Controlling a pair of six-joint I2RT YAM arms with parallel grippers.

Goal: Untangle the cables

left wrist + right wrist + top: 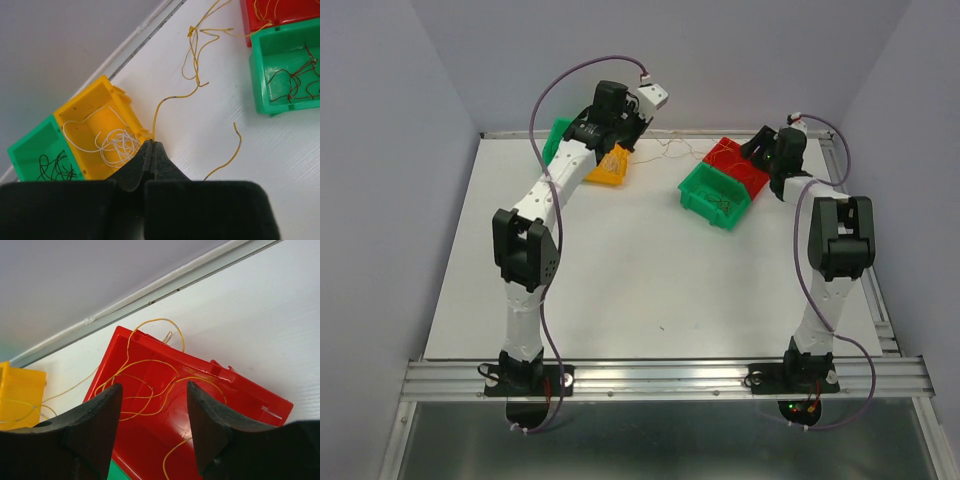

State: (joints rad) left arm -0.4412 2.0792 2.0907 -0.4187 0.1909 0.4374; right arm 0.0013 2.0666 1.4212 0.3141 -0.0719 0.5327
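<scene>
My left gripper (152, 145) is shut on the end of a thin yellow cable (165, 102), right beside the yellow bin (82, 117). From the pinch, that cable runs up the table to a loose tangle of yellow cables (197, 45). Another yellow cable (231, 155) lies apart on the white table. My right gripper (154, 386) is open above the red bin (250, 390), where several yellow cables (150, 362) lie curled; nothing sits between its fingers. One of these strands hangs over the red bin's far rim.
The yellow bin holds whitish cables (117, 142). A green bin (27, 150) joined to it holds dark cables (55, 167). Another green bin (715, 195) in front of the red one holds dark reddish cables (295, 80). A metal rail (150, 295) edges the table's far side.
</scene>
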